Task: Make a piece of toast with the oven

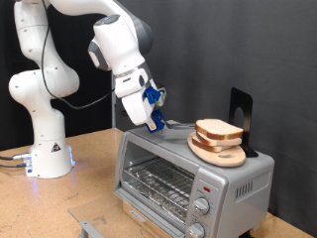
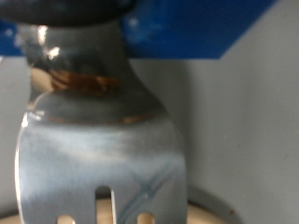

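On the wooden counter (image 1: 99, 169), the white Franka arm's base stands at nine o'clock of the exterior view. Its claw (image 1: 156, 121), fitted with blue pads, reaches down onto the top of the boxy silver-grey toaster oven (image 1: 188, 178) near the view's centre, gripping a flat metal spatula (image 1: 176, 126). The spatula's blade points toward three o'clock, to the round light-wood board (image 1: 220, 152) lying on the oven's top. On the board sits a stack of sliced bread, cream-faced with a brown crust. The oven's glass door is open, its wire rack visible behind it. The wrist view shows the shiny slotted spatula (image 2: 98, 140) close up, under the blue mount.
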Robot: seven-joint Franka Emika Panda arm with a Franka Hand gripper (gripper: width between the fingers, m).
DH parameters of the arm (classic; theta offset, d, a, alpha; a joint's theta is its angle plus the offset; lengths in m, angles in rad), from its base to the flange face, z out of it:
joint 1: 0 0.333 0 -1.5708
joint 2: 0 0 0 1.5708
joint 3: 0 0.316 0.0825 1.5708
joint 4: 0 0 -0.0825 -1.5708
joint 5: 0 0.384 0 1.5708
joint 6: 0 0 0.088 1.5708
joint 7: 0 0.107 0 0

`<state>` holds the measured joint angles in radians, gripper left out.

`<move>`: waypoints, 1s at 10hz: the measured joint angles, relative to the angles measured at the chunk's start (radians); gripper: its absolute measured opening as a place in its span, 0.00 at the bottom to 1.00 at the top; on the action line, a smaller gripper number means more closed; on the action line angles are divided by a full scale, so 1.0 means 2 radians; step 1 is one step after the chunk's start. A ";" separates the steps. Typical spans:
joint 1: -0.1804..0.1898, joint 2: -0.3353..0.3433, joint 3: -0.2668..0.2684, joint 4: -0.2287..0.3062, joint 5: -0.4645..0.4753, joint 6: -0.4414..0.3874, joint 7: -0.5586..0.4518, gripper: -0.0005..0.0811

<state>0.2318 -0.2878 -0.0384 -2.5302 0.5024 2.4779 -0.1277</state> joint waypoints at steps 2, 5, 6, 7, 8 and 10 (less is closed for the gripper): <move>0.000 0.004 0.000 0.003 -0.001 -0.006 0.002 0.48; -0.003 0.006 -0.003 0.016 0.000 0.002 0.007 0.48; -0.008 0.010 -0.003 0.025 -0.007 0.002 0.015 0.48; -0.013 0.018 -0.003 0.036 -0.026 -0.004 0.027 0.48; -0.018 0.029 -0.002 0.051 -0.049 -0.019 0.040 0.48; -0.024 0.058 -0.002 0.083 -0.087 -0.050 0.056 0.48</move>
<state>0.1847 -0.1708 -0.0429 -2.3634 0.3281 2.3772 -0.0156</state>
